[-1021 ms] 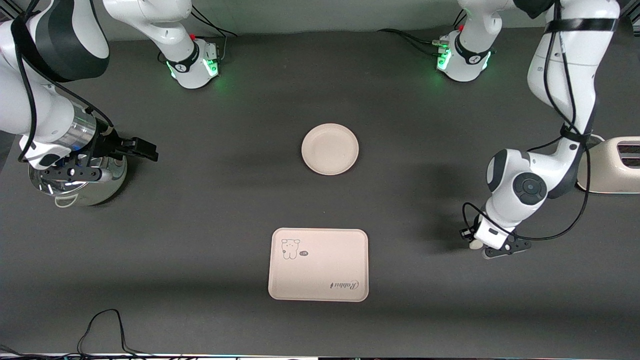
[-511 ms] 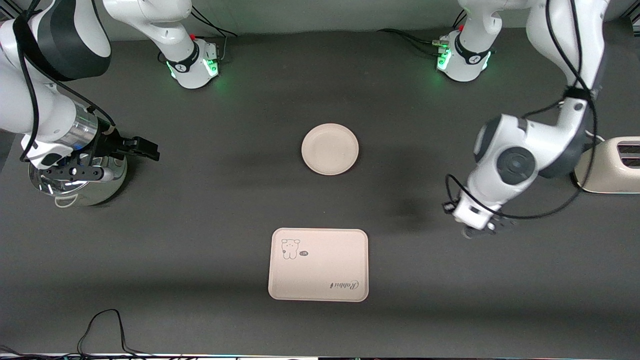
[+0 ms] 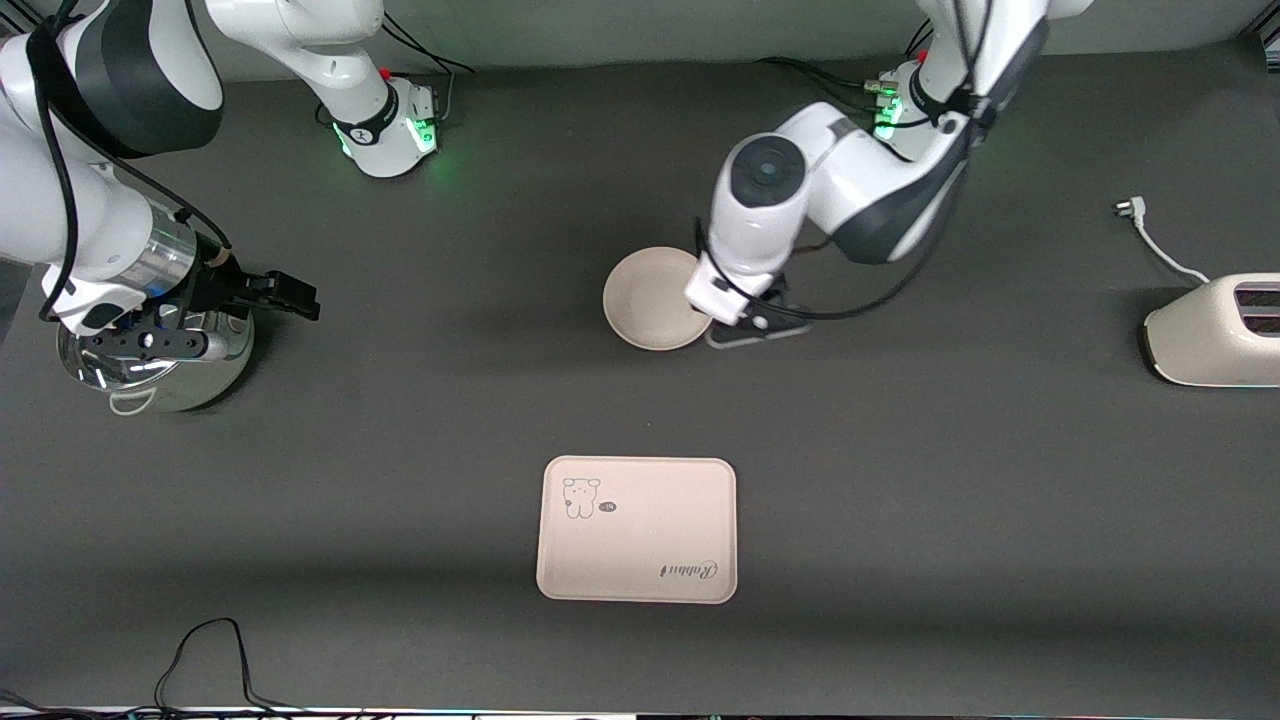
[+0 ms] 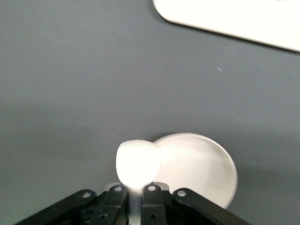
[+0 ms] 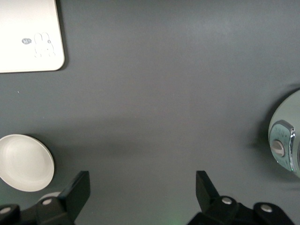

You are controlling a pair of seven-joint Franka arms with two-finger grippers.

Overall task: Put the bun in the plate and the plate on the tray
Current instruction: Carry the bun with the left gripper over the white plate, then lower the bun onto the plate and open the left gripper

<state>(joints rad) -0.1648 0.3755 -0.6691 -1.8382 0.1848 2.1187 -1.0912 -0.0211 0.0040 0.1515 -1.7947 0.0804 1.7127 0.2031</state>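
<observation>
Matt dark table – smooth. Matt cream plate, tray and bun. Polished mirror-bright metal pot – glossy toaster.

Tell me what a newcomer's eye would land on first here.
The left gripper holds the bun shut in its fingers, up at the plate's rim toward the left arm's end. Nearer the camera lies the tray with its animal drawing, nothing on it. The right gripper waits open over a shiny pot.
</observation>
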